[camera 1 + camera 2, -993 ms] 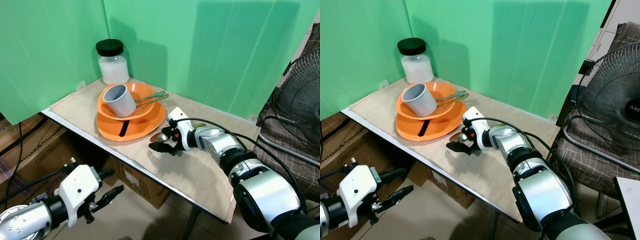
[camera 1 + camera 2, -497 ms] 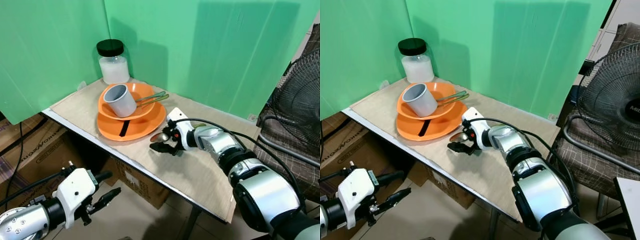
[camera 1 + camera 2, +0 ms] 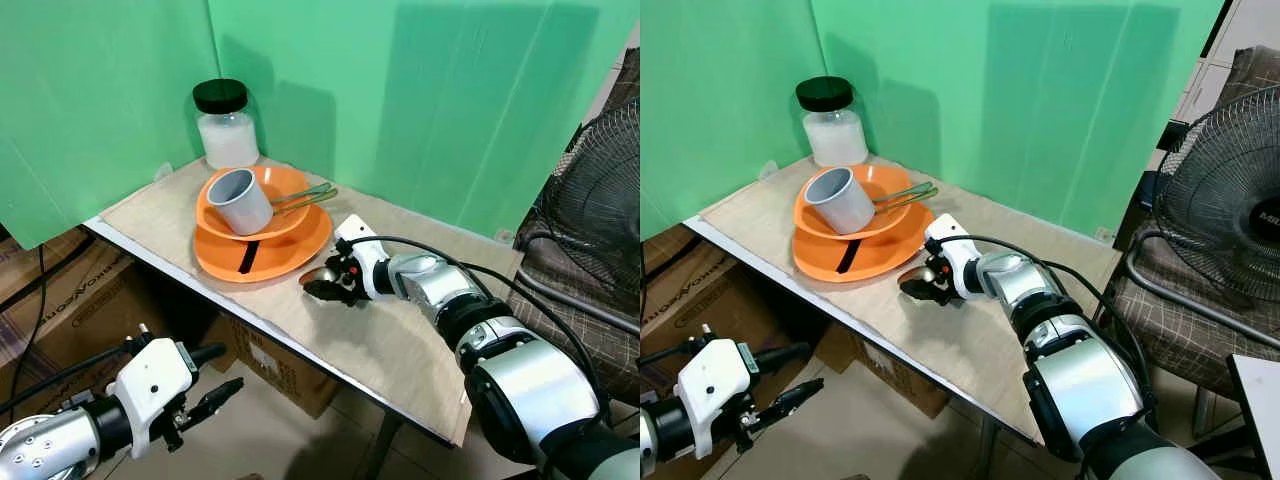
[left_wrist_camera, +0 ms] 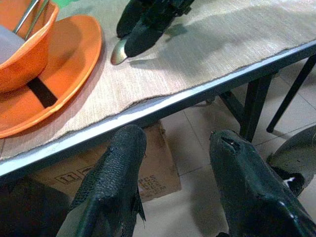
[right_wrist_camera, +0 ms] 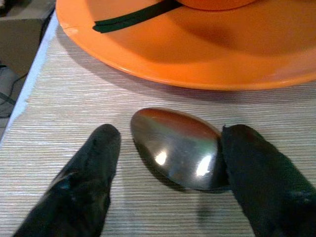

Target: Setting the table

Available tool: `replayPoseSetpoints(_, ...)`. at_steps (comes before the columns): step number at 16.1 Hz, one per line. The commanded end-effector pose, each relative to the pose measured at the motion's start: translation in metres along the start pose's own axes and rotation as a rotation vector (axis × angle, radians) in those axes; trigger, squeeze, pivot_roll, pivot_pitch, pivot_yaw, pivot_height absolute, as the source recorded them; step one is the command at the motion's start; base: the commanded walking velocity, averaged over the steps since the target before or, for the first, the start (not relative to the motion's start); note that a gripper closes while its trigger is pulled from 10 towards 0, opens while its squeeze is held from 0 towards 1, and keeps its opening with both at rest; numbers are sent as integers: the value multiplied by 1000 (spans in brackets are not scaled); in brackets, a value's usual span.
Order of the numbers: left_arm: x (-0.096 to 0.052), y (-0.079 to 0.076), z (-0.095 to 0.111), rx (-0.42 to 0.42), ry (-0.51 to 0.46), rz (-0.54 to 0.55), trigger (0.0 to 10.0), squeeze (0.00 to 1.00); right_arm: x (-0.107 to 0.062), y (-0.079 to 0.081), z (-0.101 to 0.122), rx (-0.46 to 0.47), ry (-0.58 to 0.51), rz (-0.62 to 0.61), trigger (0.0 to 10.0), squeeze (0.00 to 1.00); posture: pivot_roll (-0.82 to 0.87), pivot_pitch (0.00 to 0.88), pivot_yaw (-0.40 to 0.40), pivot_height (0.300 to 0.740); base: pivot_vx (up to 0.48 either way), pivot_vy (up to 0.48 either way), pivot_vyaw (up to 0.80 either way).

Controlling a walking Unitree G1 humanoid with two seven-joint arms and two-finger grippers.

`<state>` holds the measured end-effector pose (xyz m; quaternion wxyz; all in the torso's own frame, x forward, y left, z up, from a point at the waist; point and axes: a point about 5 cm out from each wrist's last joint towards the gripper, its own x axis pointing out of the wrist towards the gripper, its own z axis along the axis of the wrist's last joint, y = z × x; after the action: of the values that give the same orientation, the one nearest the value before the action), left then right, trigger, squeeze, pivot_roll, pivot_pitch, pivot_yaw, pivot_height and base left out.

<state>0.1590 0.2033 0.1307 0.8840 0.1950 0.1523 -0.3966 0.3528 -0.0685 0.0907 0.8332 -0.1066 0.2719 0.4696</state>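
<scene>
The right tool sits low on the bench, its fingers spread around the bowl of a spoon that lies on the mat just beside the orange plate; one finger seems to touch it, but no pinch is made. The orange bowl is stacked on the plate with a grey cup and two utensils inside it. The setting looks barely begun. The left tool hangs spread out past the front bench edge.
</scene>
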Motion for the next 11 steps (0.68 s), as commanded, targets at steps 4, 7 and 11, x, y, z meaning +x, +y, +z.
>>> replayPoseSetpoints(4,2,0,1,19,3,-5,10000,0,2,2,-14,-5,77,2,0,0,-11,2,27,740,0,0,0)
replayPoseSetpoints(7,3,0,2,22,5,-6,10000,0,2,2,-13,-9,68,-9,0,0,-12,2,27,740,0,0,0)
replayPoseSetpoints(11,4,3,3,35,5,5,10000,0,-3,-5,6,37,-54,-26,0,0,-13,0,23,740,0,0,0)
